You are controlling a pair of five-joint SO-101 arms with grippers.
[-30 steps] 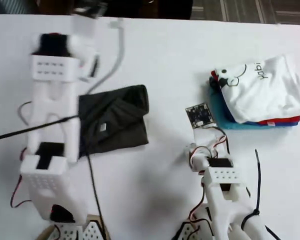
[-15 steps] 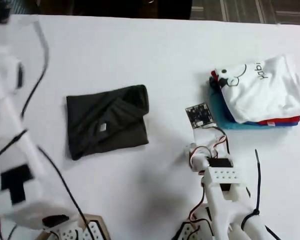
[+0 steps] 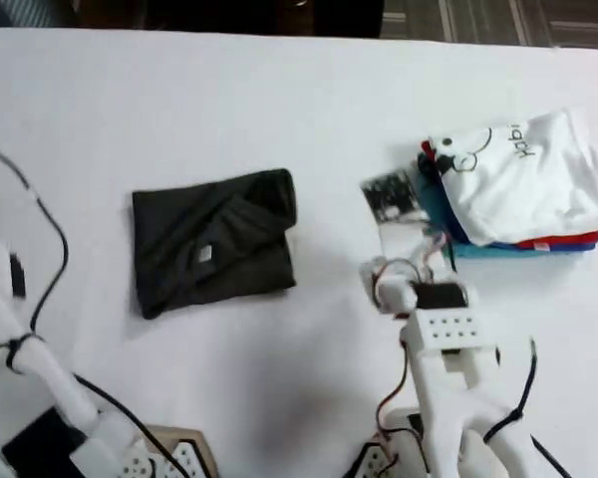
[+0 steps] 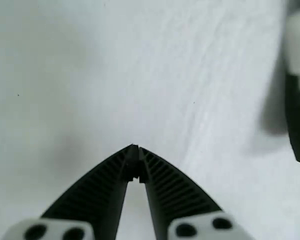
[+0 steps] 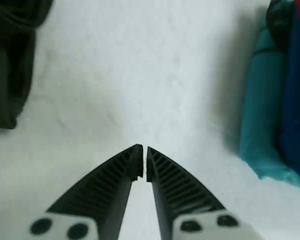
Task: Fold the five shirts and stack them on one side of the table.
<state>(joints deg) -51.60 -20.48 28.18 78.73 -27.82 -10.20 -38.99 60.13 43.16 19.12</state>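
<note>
Your right gripper point(image 5: 141, 152) is closed and empty, between the folded black shirt point(image 3: 214, 239) at its 9 o'clock and the stack point(image 3: 518, 184) at 3 o'clock, seen from above. That shirt's long axis runs 9-to-3. Your left gripper point(image 4: 135, 152), closed too, sits farther off over bare surface point(image 3: 279, 100).

— What is everything sitting on?
— A white table point(image 3: 309, 90). It runs across the high view from 9 o'clock to 3 o'clock.
— Is the surface smooth?
— Not quite. Up close, faint creases point(image 4: 210, 95) slant across the white covering.
— And beyond the far edge?
— At 12 o'clock there is a dark strip point(image 3: 229, 12) of the room behind. Towards 1 o'clock a grey tiled floor point(image 3: 498, 20) shows.
— Anything at the near edge?
— At 7 o'clock, a tan board point(image 3: 201, 453) lies on the table. I cannot tell what it is made of.
</note>
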